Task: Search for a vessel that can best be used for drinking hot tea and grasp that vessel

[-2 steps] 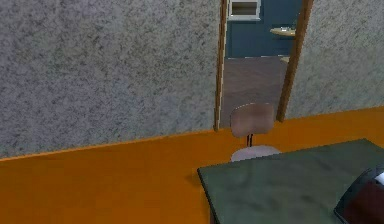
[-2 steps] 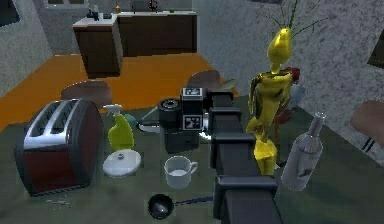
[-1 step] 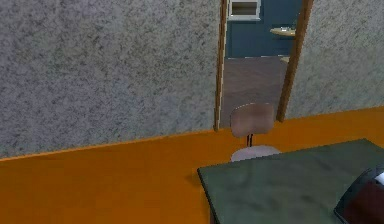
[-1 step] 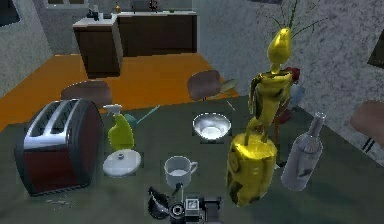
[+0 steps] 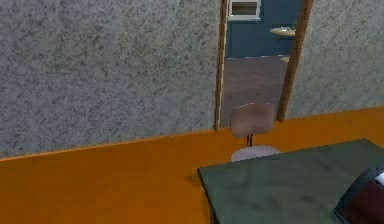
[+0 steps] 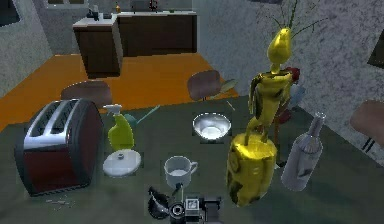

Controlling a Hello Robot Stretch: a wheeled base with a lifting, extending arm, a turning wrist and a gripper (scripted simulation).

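Dark green table [image 6: 345,195] carried a red-sided toaster [image 6: 60,145], yellow spray bottle [image 6: 122,130], white bowl [image 6: 211,126], tall gold statue [image 6: 262,110], clear glass bottle [image 6: 305,152]; brown chair [image 6: 210,84] past its far edge, kitchen counter [image 6: 140,35] at back. Forward view had a chair [image 5: 251,122] near the doorway [image 5: 258,70], on orange floor [image 5: 100,180]

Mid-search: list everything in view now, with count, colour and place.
Mug: one, white, on the table just above the pincer in the arm side view.
Bowl: one, white, mid-table.
Toaster: one, red and silver, that view's left.
Spray bottle: one, yellow, right of the toaster.
Disc: one, white, below the spray bottle.
Gold ornaments: count unclear, yellow-gold, right of the mug.
Bottle: one, grey, right of the ornaments.
Chairs: at least three, brownish, around the table.
Counter: one, dark brown, far back.
Table: one, dark grey-green, foreground.
Pincer: one, dark, bottom edge; cannot tell whether it holds anything.
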